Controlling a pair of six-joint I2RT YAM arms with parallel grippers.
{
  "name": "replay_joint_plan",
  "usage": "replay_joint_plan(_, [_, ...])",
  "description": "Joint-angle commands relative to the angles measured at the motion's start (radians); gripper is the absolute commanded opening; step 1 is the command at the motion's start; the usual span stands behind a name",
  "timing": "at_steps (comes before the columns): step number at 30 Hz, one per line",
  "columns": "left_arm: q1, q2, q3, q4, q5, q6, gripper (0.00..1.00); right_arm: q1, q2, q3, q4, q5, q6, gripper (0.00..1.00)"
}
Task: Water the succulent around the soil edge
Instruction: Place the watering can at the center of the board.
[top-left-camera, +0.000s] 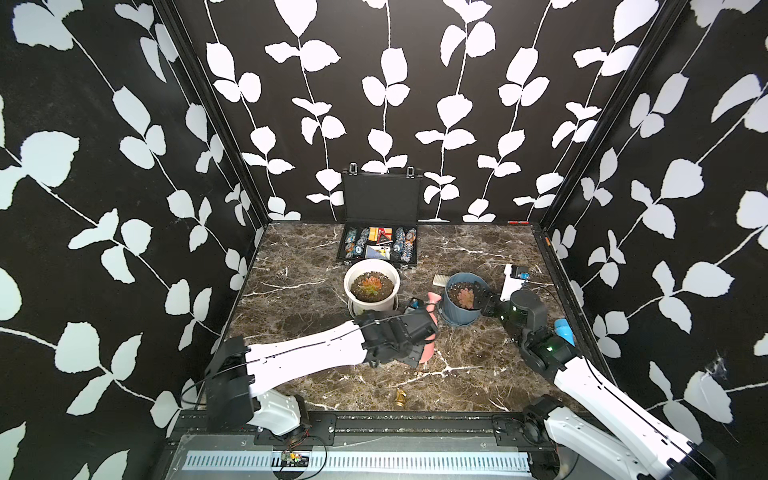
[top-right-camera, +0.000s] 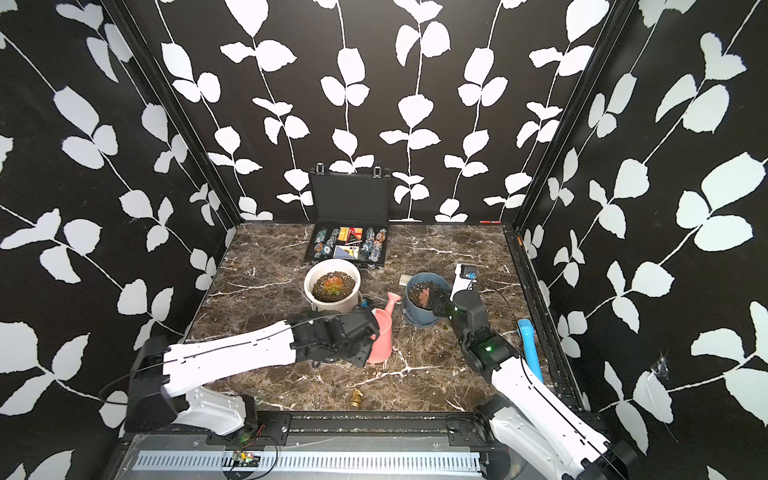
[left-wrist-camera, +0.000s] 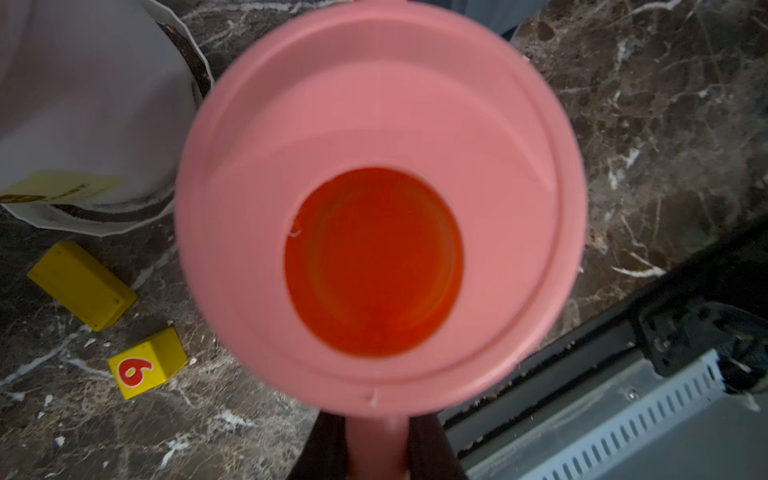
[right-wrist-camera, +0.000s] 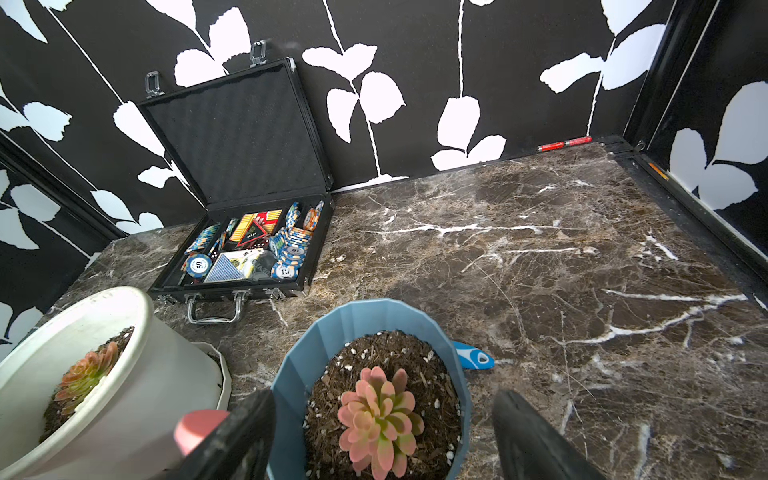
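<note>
Succulent (right-wrist-camera: 380, 415) — pink rosette — stands centred in the blue pot (right-wrist-camera: 357, 324), right of table (right-wrist-camera: 540, 257) centre. Right gripper (right-wrist-camera: 382, 399) is spread, its fingers flanking the pot. Left gripper (left-wrist-camera: 376, 453) pinches the pink can (left-wrist-camera: 374, 124) by its handle — spout near the pot.

The dark marbled desk (top-left-camera: 478, 257) is carrying an open black case (top-left-camera: 380, 245) at its back edge, with a white pot (top-left-camera: 370, 306) and a blue pot (top-left-camera: 455, 313) standing near the middle. A gold chess piece (top-left-camera: 400, 397) is lying near the front edge, and two yellow blocks (left-wrist-camera: 83, 284) are lying near the white pot.
</note>
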Motion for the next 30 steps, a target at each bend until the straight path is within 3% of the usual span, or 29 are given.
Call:
replay_joint_plan(1, [-0.028, 0.027, 0.006, 0.079, -0.159, -0.107, 0.00, 0.005, 0.001, -0.016, 0.032, 0.025, -0.015, 0.84])
replay_joint_plan(7, [-0.057, 0.095, -0.013, 0.146, -0.232, -0.222, 0.00, 0.005, 0.005, -0.015, 0.032, 0.024, -0.015, 0.84])
replay_joint_plan(18, [-0.073, 0.234, 0.041, 0.158, -0.275, -0.280, 0.00, 0.005, 0.009, -0.012, 0.030, 0.020, -0.013, 0.84])
replay_joint_plan(30, [-0.091, 0.214, 0.052, 0.176, -0.263, -0.252, 0.50, 0.006, 0.009, -0.013, 0.031, 0.020, -0.008, 0.84])
